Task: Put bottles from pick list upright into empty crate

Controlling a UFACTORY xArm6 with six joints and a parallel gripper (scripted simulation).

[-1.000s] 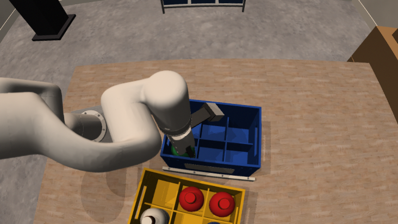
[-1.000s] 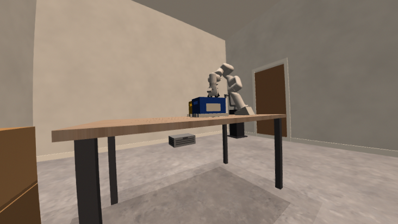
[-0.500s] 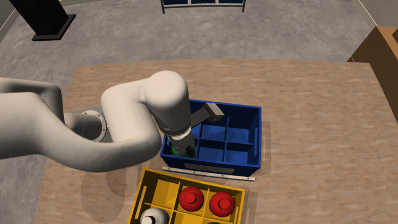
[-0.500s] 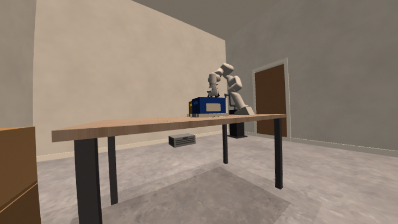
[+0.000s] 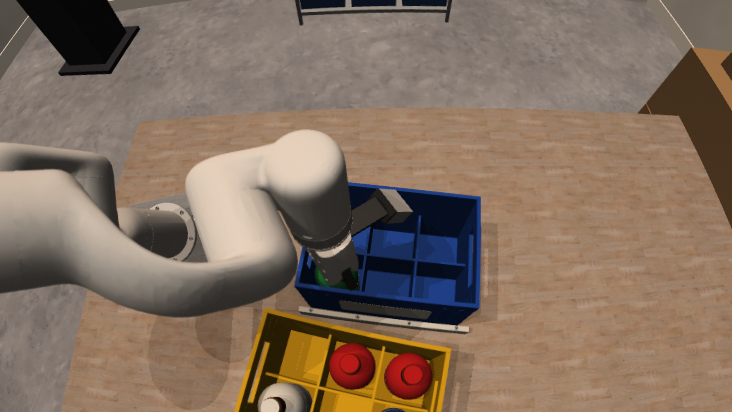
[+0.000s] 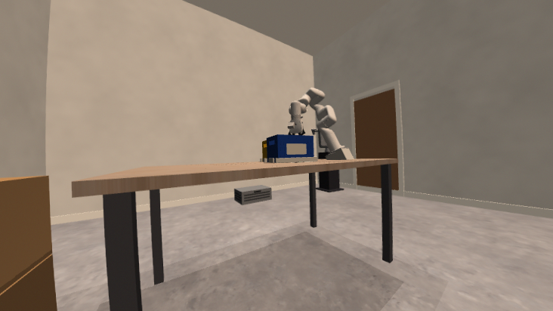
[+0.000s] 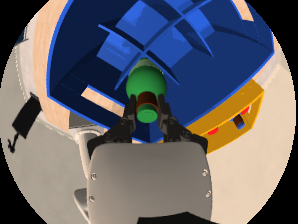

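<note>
Green bottle (image 5: 322, 276) (image 7: 145, 84), one, in gripper (image 5: 342, 278) (image 6: 296, 133) (image 7: 146, 101); red bottles (image 5: 351, 365), two.

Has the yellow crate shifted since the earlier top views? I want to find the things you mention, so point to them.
No. The yellow crate (image 5: 357, 331) sits in the same place and at the same angle against the white strip (image 5: 381, 319) beside the blue crate (image 5: 480, 245).
</note>
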